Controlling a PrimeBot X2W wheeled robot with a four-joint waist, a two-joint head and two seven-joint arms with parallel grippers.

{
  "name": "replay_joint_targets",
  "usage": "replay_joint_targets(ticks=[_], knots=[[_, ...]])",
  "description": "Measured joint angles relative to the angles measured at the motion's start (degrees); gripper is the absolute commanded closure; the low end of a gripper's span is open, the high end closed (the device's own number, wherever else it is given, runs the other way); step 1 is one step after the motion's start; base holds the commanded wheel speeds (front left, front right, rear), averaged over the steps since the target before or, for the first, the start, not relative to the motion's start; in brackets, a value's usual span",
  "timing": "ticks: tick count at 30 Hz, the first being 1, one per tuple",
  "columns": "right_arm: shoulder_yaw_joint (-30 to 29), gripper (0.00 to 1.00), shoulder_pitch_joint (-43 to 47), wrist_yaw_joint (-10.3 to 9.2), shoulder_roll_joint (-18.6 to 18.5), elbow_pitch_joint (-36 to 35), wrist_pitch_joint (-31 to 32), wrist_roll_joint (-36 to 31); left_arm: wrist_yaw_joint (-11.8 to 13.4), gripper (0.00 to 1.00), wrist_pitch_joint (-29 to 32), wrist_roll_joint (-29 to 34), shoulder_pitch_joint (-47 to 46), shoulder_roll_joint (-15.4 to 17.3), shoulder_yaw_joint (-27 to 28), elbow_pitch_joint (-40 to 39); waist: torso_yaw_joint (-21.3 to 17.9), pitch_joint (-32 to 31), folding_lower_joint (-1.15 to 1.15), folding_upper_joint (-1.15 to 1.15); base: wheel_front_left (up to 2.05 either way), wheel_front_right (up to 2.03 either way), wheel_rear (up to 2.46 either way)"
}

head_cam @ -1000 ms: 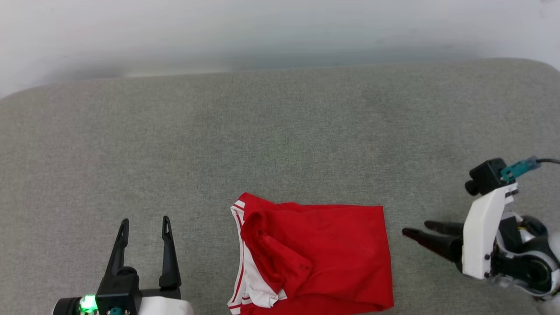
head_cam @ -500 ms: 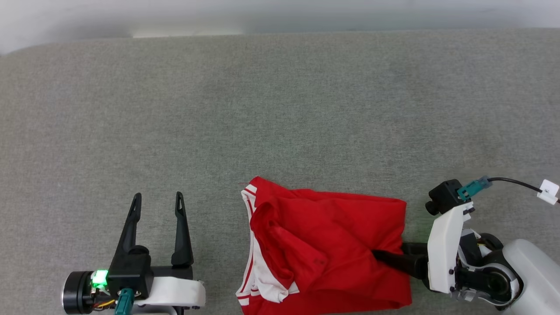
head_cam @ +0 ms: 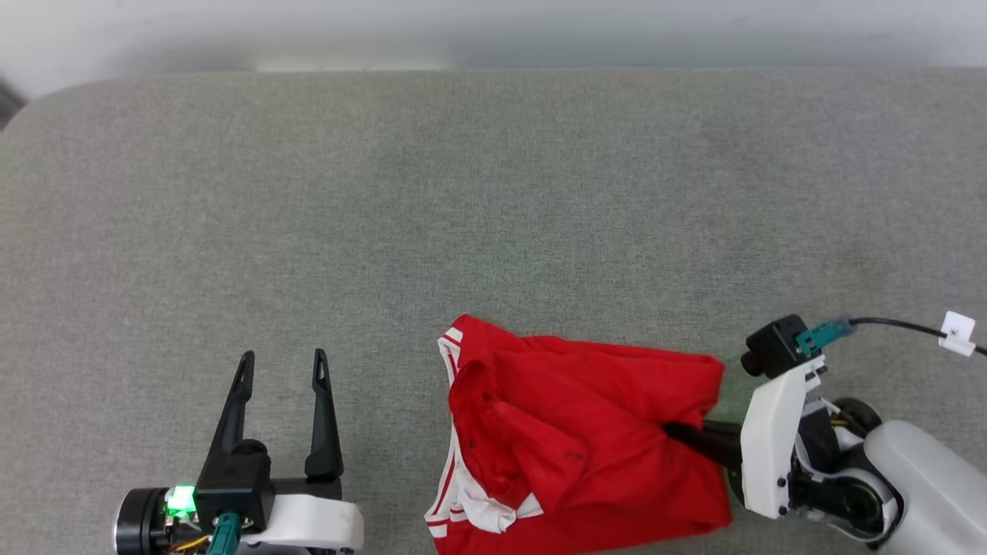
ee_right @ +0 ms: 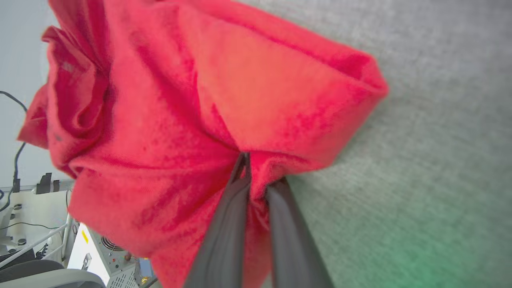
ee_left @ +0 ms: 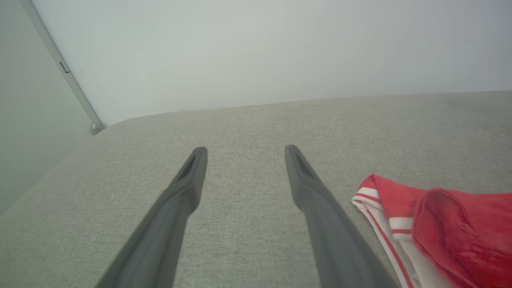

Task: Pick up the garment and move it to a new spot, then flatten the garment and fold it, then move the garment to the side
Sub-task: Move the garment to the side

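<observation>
The garment (head_cam: 586, 439) is a folded red shirt with white striped trim at its left edge, lying on the grey cushion (head_cam: 493, 216) near the front. Its right edge is bunched. My right gripper (head_cam: 678, 433) comes in from the right, shut on the garment's right edge; in the right wrist view the fingers (ee_right: 228, 224) pinch the red cloth of the garment (ee_right: 192, 108). My left gripper (head_cam: 281, 366) stands open to the left of the garment, apart from it; the left wrist view shows the fingers (ee_left: 188, 188) wide apart, with the garment's trim (ee_left: 380, 208) at right.
A pale wall (head_cam: 493, 31) runs behind the cushion's far edge. The cushion's rounded corner (head_cam: 31, 108) shows at the far left. A black cable (head_cam: 902, 327) with a white tag trails from my right wrist. Equipment (ee_right: 92, 256) shows below the cushion's front edge in the right wrist view.
My right gripper moved left from beside the garment and shut on its right edge, bunching the cloth. The head camera shifted. The left gripper stayed open.
</observation>
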Motion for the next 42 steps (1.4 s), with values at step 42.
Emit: replay_joint_targets(ticks=[42], knots=[[-2.4,1.0,-29.2,-0.05,-23.0,18.6,-11.7,-16.3,0.5,0.0,0.0,1.5,-4.3,5.5,3.5,-8.9,-21.3,16.6,0.02,0.0,0.0,0.0,0.0]])
